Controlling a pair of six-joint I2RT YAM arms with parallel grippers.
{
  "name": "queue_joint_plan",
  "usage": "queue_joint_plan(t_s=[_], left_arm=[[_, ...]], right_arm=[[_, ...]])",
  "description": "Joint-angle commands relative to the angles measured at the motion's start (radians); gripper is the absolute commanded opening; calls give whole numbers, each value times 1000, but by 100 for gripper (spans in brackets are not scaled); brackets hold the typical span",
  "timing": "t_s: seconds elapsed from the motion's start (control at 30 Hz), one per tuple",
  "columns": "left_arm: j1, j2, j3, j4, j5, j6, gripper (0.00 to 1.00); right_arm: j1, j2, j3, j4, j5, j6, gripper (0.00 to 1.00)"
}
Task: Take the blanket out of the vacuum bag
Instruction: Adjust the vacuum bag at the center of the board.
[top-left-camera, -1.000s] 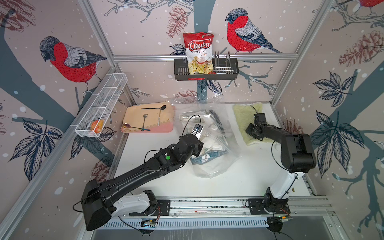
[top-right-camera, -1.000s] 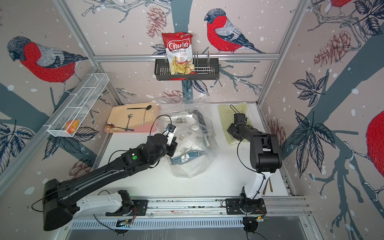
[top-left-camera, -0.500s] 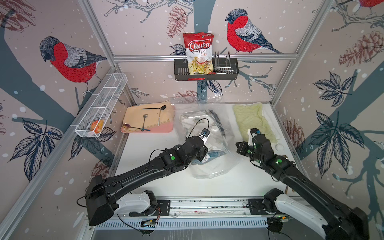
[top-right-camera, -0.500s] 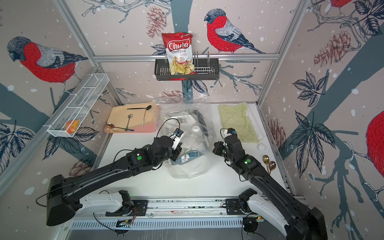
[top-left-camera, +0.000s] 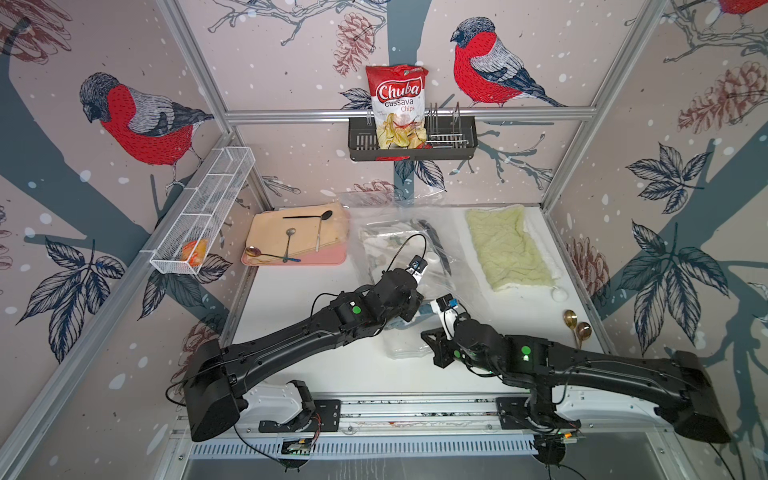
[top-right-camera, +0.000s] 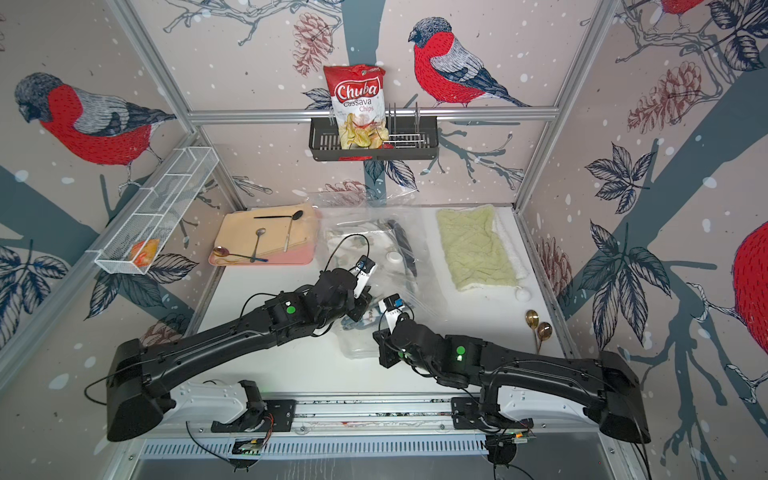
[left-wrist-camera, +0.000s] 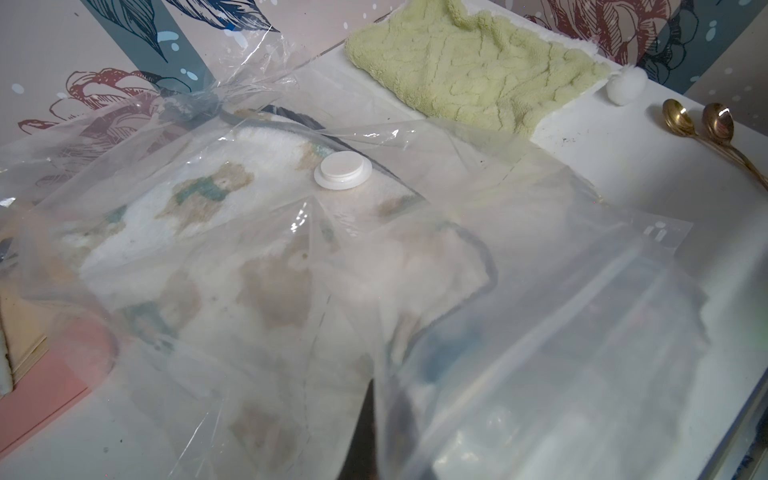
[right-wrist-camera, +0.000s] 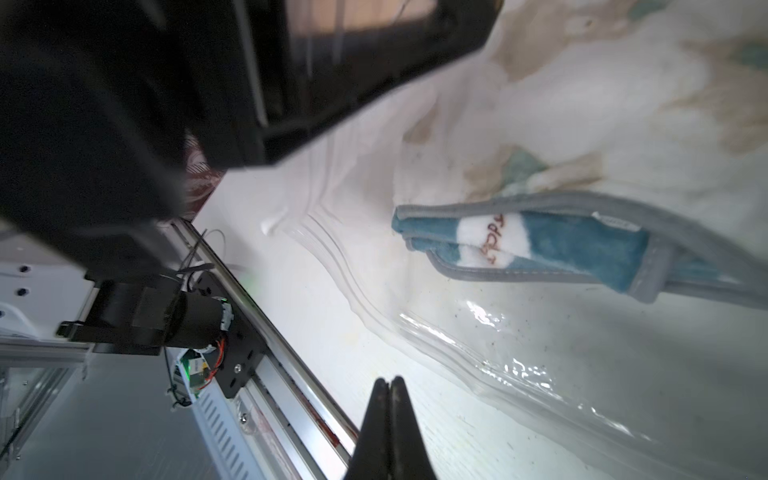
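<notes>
The vacuum bag (top-left-camera: 401, 230) lies crinkled mid-table, its white valve cap (top-left-camera: 432, 260) facing up; both top views show it, cap (top-right-camera: 392, 257). Inside lies the blanket (left-wrist-camera: 208, 199), white with beige and teal patches, and a teal, grey-edged fold (right-wrist-camera: 561, 245) rests near the bag's zip mouth (right-wrist-camera: 374, 307). My left gripper (left-wrist-camera: 370, 388) is shut on the bag's plastic, which drapes over one finger. My right gripper (right-wrist-camera: 388, 380) is shut with nothing in it, hovering over the front part of the bag, close to the left arm (right-wrist-camera: 124, 104).
A green fuzzy cloth (top-left-camera: 511, 249) with a white pompom (left-wrist-camera: 625, 85) lies back right. Two gold spoons (top-left-camera: 575, 326) sit by the right edge. A pink tray (top-left-camera: 328, 259) with board and spoons is back left. On the walls hang a wire basket (top-left-camera: 203, 210) and a chips rack (top-left-camera: 411, 151).
My right arm left the green cloth at the back right and swung to over the front part of the bag, its gripper closing. The left arm shifted slightly right, still gripping the bag.
</notes>
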Motion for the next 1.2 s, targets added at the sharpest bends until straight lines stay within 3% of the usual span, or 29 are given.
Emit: queue_joint_plan(t_s=[0.0, 0.3, 0.6, 0.87, 0.97, 1.03, 1.17], left_arm=[[17, 10, 21, 13, 41, -41, 0], [44, 91, 122, -3, 81, -68, 0], [51, 98, 117, 84, 130, -52, 0], [46, 83, 95, 46, 207, -29, 1], [21, 63, 99, -31, 132, -23, 15], [2, 41, 78, -63, 80, -17, 29], [-17, 16, 27, -87, 52, 10, 41]], right_arm=[[-21, 33, -47, 132, -62, -28, 0], [-402, -63, -168, 158, -293, -50, 1], [-702, -58, -107, 34, -257, -41, 2], [-722, -18, -56, 21, -222, -21, 2], [-704, -34, -59, 34, -236, 17, 3], [-661, -57, -78, 57, -212, 80, 9], [-480, -118, -175, 194, -90, 284, 21]])
